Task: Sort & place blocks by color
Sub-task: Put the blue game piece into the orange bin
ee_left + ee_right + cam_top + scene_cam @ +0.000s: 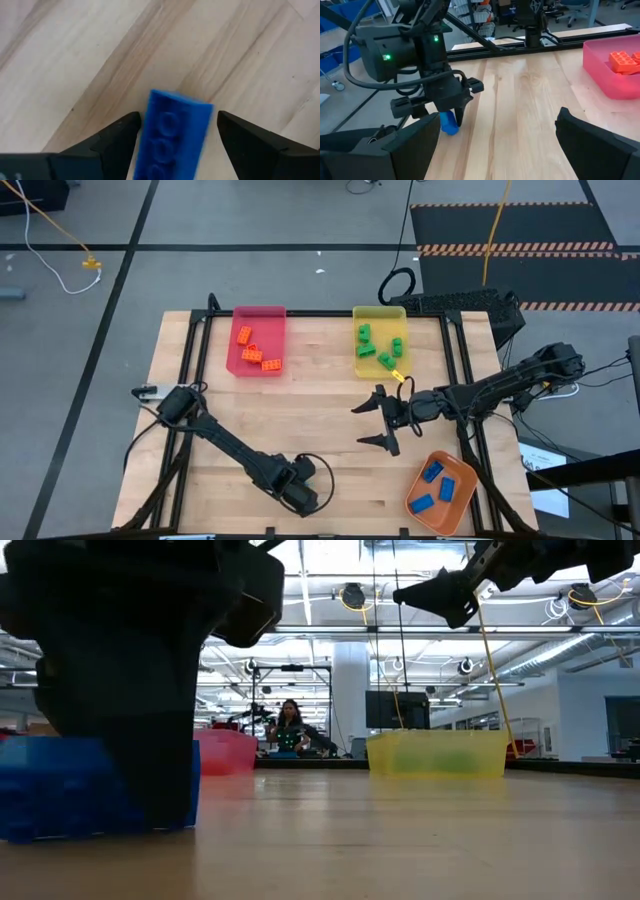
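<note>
One pale wooden tabletop (pixel 320 410) stands in a wide hall with grey flooring, bearing a pink plastic tray (pixel 257 338) at 11 o'clock, a yellow tray (pixel 380 340) at 1 o'clock and an orange tray (pixel 442 491) at 5 o'clock. Down at 6 o'clock, a blue studded brick (pixel 172 135) sits between the left gripper's (pixel 176 136) parted fingers, contact unclear. At 3 o'clock, the right gripper (pixel 378 420) hangs wide open, empty.
</note>
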`<state>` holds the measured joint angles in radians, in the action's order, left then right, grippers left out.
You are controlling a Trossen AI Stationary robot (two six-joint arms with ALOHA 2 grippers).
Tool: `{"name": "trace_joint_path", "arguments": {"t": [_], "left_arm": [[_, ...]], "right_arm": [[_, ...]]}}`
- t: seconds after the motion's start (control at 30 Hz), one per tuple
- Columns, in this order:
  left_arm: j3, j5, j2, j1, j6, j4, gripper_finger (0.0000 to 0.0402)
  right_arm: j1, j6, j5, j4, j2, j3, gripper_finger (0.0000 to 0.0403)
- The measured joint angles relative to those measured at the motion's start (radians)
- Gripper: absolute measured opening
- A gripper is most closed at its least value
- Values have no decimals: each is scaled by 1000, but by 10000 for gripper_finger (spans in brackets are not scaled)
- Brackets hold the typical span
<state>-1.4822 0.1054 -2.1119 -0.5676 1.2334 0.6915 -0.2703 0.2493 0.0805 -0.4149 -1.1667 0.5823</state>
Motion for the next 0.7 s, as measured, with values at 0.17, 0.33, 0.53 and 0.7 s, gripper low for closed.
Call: {"name": "trace_joint_path", "arguments": {"t": [0.17, 0.33, 0.53, 0.7], "left_arm": [[4, 30, 13, 22, -65, 35, 268], [5, 23, 13, 35, -105, 81, 198], [5, -12, 16, 51, -166, 106, 61], [7, -70, 36, 77, -186, 135, 13]], "right_arm": [[0, 0, 0, 1, 0, 0, 376], [0, -4, 1, 4, 0, 0, 376], [0, -8, 1, 8, 0, 0, 376], [0, -8, 1, 9, 0, 0, 376]]}}
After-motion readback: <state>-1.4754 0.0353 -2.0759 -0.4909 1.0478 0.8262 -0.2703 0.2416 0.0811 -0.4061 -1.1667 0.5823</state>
